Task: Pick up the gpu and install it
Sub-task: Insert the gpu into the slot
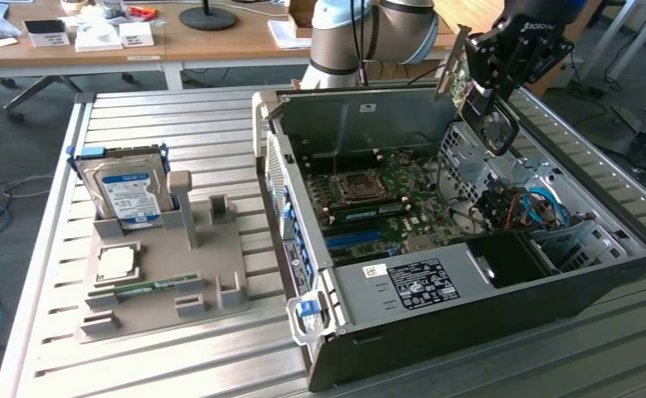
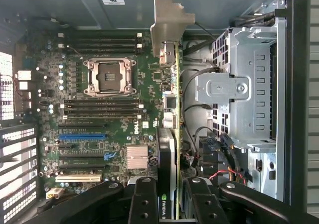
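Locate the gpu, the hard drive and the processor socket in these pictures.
gpu (image 2: 166, 153), wrist view, on its black face.
hard drive (image 1: 133, 192), exterior view, on its blue label.
processor socket (image 2: 109, 77), wrist view, on the empty centre of its metal frame.

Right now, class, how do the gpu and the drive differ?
The gpu is held above the open case; the drive stands in the grey rack. The gpu is green and black with a fan; the drive is silver with a blue label. Both are flat rectangles.
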Available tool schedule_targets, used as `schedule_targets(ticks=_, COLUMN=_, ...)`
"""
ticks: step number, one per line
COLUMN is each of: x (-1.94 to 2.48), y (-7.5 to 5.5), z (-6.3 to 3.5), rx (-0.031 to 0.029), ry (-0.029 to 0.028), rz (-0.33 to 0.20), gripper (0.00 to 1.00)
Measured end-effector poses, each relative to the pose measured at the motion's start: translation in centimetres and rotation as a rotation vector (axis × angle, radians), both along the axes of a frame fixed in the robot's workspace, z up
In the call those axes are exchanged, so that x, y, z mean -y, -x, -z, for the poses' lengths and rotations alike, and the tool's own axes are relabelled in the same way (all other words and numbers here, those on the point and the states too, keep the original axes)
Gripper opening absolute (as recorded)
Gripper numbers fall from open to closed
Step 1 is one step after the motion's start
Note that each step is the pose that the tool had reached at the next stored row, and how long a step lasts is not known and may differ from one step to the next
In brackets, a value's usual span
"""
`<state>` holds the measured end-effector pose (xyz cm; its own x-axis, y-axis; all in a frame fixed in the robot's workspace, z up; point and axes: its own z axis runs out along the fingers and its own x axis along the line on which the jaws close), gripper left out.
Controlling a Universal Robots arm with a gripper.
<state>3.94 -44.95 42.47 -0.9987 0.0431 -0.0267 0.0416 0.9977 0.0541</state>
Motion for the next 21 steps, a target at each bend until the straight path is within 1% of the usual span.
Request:
schedule_targets(ticks=6, x=0.00, y=0.00, z=0.00, rx=0.0001, ry=0.0000, rz=-0.001, gripper=0.27)
schedule_targets(ticks=8, x=0.00, y=0.01, z=0.00, rx=0.0000, ry=0.0001, rz=-0.014, gripper=0.27)
schedule_targets(ticks=9, x=0.00, y=0.01, z=0.02, rx=0.0000, ry=0.0001, rz=-0.058, gripper=0.27)
schedule_targets(ticks=10, x=0.00, y=0.01, z=0.04, rx=0.0000, ry=0.0001, rz=-0.113, gripper=0.27)
schedule_targets(ticks=21, x=0.00, y=0.01, z=0.18, rx=0.0000, ry=0.0000, rz=-0.313, gripper=0.27)
